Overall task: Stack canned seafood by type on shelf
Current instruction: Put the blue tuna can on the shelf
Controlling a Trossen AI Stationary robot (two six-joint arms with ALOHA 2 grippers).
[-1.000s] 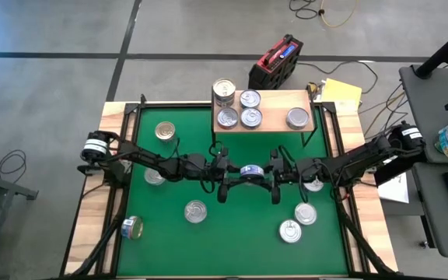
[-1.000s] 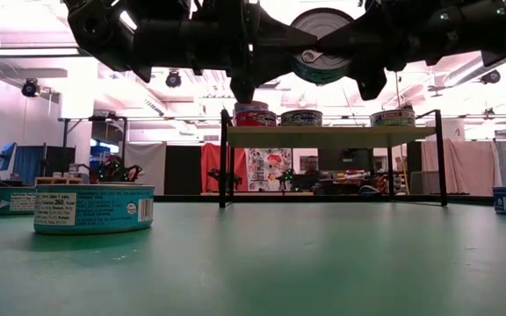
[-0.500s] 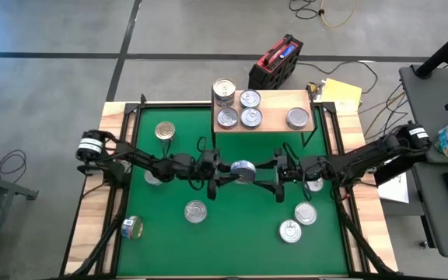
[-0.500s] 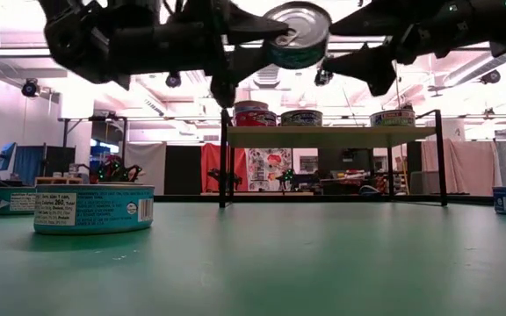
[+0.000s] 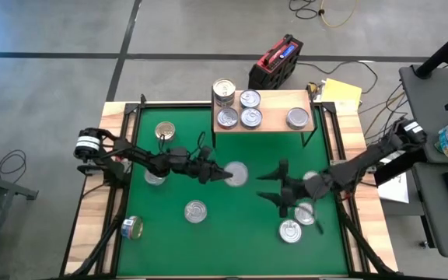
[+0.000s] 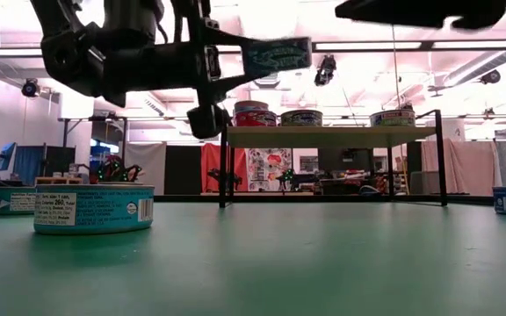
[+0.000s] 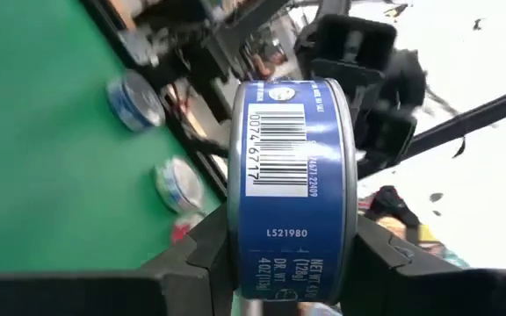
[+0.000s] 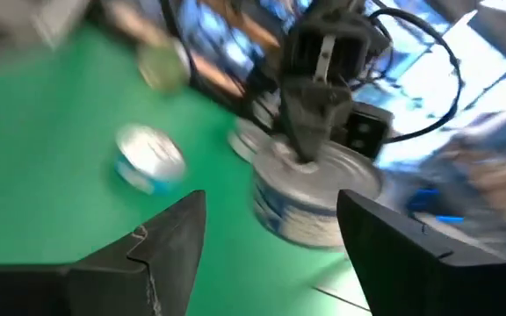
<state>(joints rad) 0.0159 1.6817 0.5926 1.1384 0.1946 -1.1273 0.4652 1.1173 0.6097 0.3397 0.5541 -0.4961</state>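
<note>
The left hand [image 5: 225, 174] is over the middle of the green mat [image 5: 232, 233], up in the air. It is clamped on a can [image 5: 236, 173] with a blue label. In the left wrist view the two dark fingers [image 7: 202, 254] press on both sides of that can [image 7: 292, 184], and a barcode shows on its side. In the low view the can [image 6: 276, 54] hangs high above the mat, just in front of the shelf.

The right hand [image 5: 271, 185] is to the right of the held can and apart from it, also over the mat. Its fingers [image 8: 169, 237] are spread wide and hold nothing. In the right wrist view the left hand and its can [image 8: 314, 193] show between them, farther off.

The shelf [image 5: 264, 113] stands at the far edge of the mat. Six cans sit on it. One of them [image 5: 223, 89] is at the left end on top of another can, so that pile stands taller than the rest in the low view. One can [image 5: 298, 118] sits by itself at the right end.

More cans lie on the mat. One [image 5: 196, 211] is near the middle, one [image 5: 133, 228] is at the front left, and one [image 5: 290, 231] is at the front right. A gold-topped can [image 5: 165, 131] is at the back left.
</note>
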